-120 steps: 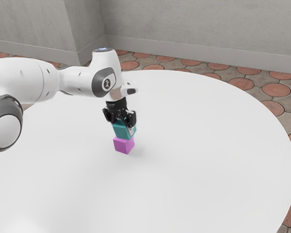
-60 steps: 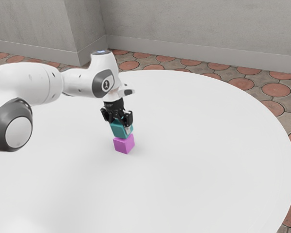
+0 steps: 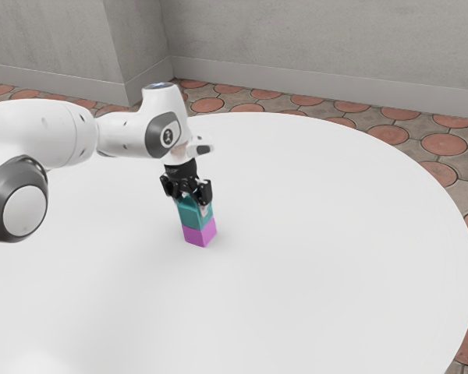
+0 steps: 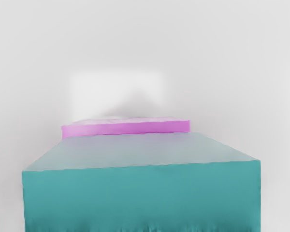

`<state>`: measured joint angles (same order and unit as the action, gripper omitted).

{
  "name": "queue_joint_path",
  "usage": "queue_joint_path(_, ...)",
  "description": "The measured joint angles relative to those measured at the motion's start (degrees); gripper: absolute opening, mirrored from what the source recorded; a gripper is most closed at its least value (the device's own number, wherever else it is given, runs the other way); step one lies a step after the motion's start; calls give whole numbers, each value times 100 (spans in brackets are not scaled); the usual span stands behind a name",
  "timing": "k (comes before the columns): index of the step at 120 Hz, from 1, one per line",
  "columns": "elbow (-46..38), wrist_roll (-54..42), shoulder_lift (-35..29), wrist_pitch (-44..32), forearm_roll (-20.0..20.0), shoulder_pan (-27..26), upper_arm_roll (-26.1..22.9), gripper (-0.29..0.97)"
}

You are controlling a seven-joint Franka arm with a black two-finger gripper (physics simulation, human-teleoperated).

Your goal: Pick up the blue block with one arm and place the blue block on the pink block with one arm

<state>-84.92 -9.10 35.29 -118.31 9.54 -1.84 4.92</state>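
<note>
Jaws gripping 1 blue block, sat on 1 pink block.
1 white worktop; arm logo too small to read.

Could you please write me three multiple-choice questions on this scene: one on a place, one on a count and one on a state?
1. Where is the blue block?
A) flat on the table, beside the pink block
B) on top of the pink block
C) lifted high above the table

2. How many blocks are in the scene?
A) two
B) three
C) four

3. What is the hand doing?
A) open, far above both blocks
B) shut on the pink block
C) shut on the blue block

Answers:
1 B: in the exterior view its underside meets the pink block's top.
2 A: there is one blue block and one pink block.
3 C: the fingers press the blue block from two sides.
</note>
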Motion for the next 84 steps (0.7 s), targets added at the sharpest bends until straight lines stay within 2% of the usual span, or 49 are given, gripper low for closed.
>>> queue_joint_path(18,-5,-44,-106,6,140,-3,10,57)
queue_joint_path(25,-160,-17,-745,78,11,-68,51,60)
queue_joint_path(37,-454,-31,-2312,517,-235,-222,327,63)
queue_joint_path(49,-500,-271,-2978,1037,-430,-261,517,65)
queue_joint_path(58,-917,-437,-3580,1427,-563,-177,391,66)
queue_joint_path(69,-1315,-614,-3876,1745,-648,-88,294,67)
queue_joint_path(84,-1471,-817,-3958,1997,-697,-78,274,67)
